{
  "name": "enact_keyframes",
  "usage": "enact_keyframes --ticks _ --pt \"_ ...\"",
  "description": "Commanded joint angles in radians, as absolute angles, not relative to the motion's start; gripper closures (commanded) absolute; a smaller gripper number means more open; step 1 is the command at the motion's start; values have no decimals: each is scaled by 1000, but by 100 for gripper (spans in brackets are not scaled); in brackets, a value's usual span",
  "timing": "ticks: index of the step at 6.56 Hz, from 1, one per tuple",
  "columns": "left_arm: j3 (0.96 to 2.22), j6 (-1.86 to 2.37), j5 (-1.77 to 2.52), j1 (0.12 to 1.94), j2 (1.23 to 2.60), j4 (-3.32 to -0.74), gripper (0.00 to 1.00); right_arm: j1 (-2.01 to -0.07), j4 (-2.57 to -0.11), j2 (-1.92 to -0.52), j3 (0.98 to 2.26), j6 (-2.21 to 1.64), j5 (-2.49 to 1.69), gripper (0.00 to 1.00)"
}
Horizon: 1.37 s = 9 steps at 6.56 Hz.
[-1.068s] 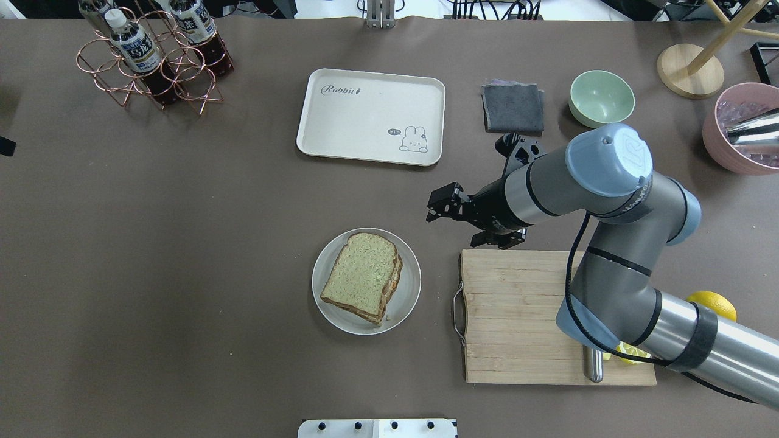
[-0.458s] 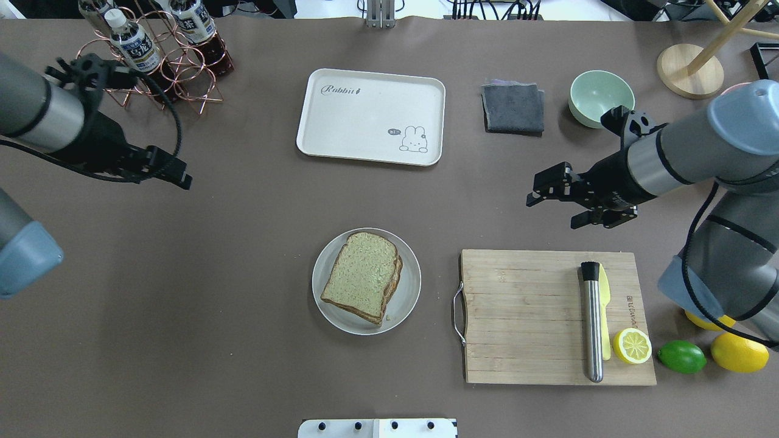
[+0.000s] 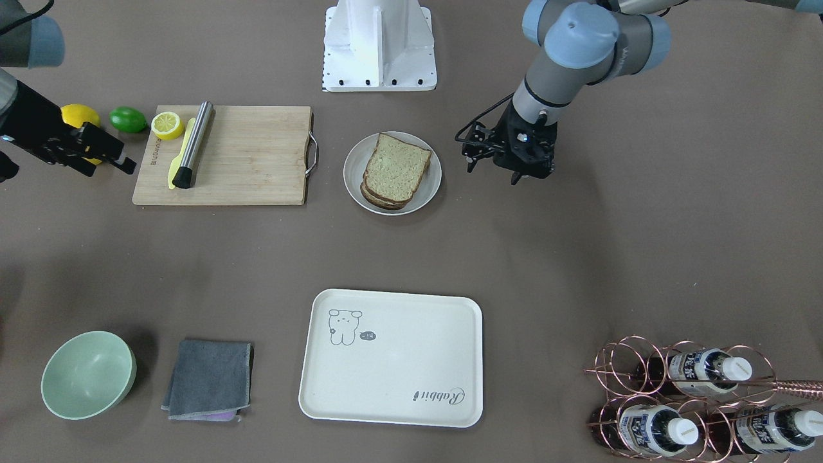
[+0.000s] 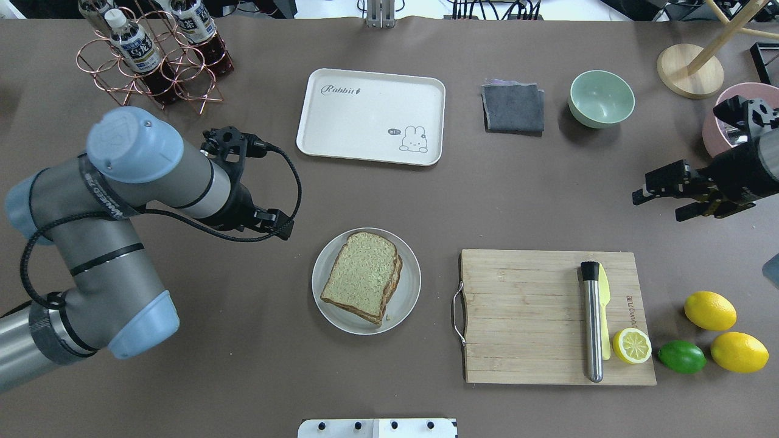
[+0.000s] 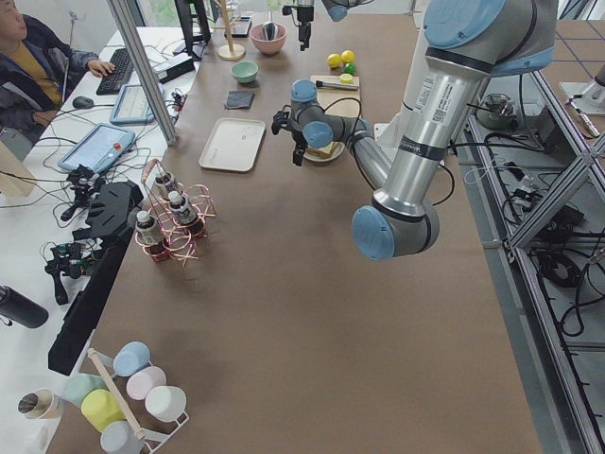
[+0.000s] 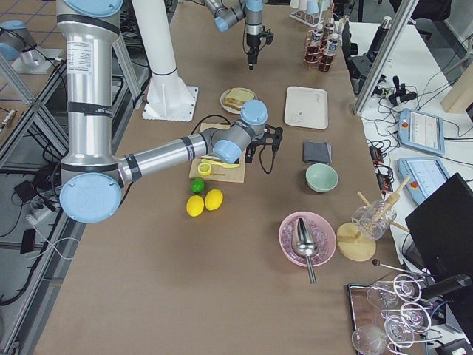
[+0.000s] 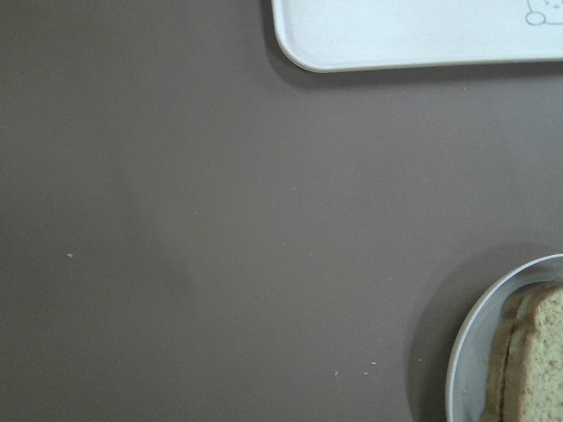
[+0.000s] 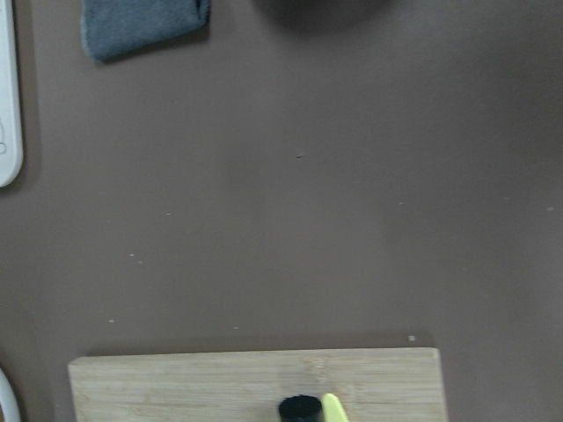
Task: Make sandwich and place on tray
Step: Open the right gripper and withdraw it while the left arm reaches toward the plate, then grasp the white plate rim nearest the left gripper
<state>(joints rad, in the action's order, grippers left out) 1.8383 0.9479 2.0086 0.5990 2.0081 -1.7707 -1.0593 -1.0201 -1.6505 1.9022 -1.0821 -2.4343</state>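
Observation:
The sandwich point(image 4: 364, 277), speckled bread with brown crusts, lies on a round white plate point(image 4: 408, 304) at mid-table; it also shows in the front view point(image 3: 395, 167) and at the corner of the left wrist view point(image 7: 538, 360). No egg shows. The cream tray point(image 4: 365, 112) with the rabbit drawing sits empty beyond the plate, seen also in the front view point(image 3: 392, 360). My left gripper point(image 4: 280, 226) hangs open and empty just left of the plate, above the table point(image 3: 498, 175). My right gripper point(image 4: 660, 204) is open and empty far to the right, beyond the cutting board.
A wooden cutting board point(image 4: 523, 316) with a steel muddler point(image 4: 591, 322), a yellow knife and a lemon half lies right of the plate. Lemons and a lime point(image 4: 681, 356) lie beside it. A grey cloth point(image 4: 513, 107), green bowl point(image 4: 601, 97) and bottle rack point(image 4: 152, 61) stand at the back.
My right arm has pulled away from the plate to the far right. My left arm has swung in from the left to just beside the plate. The sandwich has not moved.

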Motion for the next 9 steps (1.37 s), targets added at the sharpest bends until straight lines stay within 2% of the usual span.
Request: enact_keyframes --ticks 1,3,4,6,8,9 --pt "1722 953 1954 514 2069 -1887 25 -1129 -1020 -1751 1901 -909 -2450 0" --pt "1623 954 1954 511 2068 -2033 36 -1163 -1020 -1790 1902 -850 -2450 0" --pt "1620 954 1954 511 2068 -2039 48 -1170 -1019 -1801 1905 -844 -2460 0" --pt "1623 957 1956 509 2071 -2039 57 -1180 -1019 -1801 1904 -842 -2465 0" --pt "1621 959 1956 497 2071 -2039 60 -1186 -1019 -1802 1901 -842 -2465 0" --pt "1621 959 1956 494 2071 -2039 72 -1186 -1019 -1801 1901 -842 -2465 0"
